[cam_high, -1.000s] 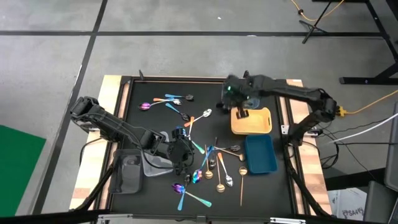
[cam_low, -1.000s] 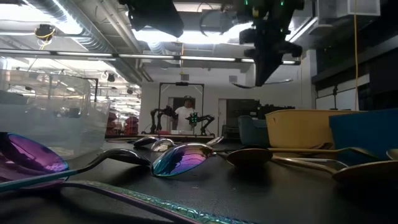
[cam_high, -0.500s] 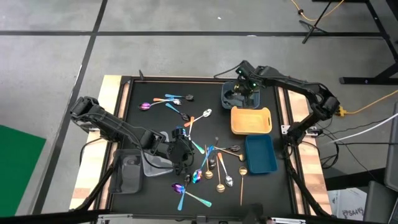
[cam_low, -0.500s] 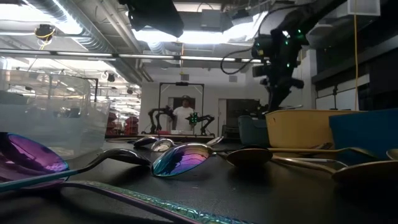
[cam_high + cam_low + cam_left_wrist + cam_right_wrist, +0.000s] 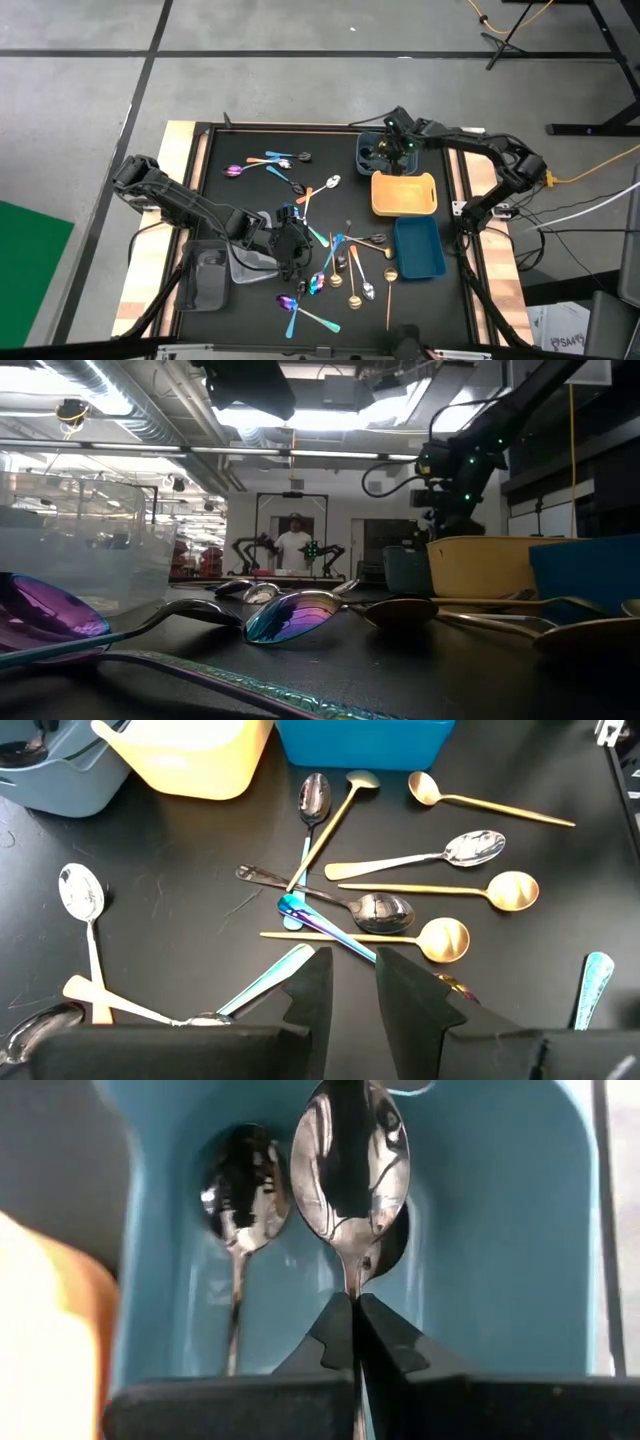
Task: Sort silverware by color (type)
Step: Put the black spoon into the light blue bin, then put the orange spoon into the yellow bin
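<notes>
Right gripper, a second ago over the yellow tray, now hangs above the grey-blue tray, fingers clamped on a dark spoon. Another dark spoon already lies just below it, so release looks near. Left gripper waits slightly apart over the mixed spoons.

Bright overhead ceiling lights, glare on near spoons; low-view foreground soft, blurred.

We see a mirror-polished dark metal spoon pinched in the right tool, over a smooth, glossy plastic tray where another shiny spoon lies. The counter looks matt black. On it we find glossy gold spoons, a bright silver spoon and an iridescent one. The yellow tray is smooth plastic.
</notes>
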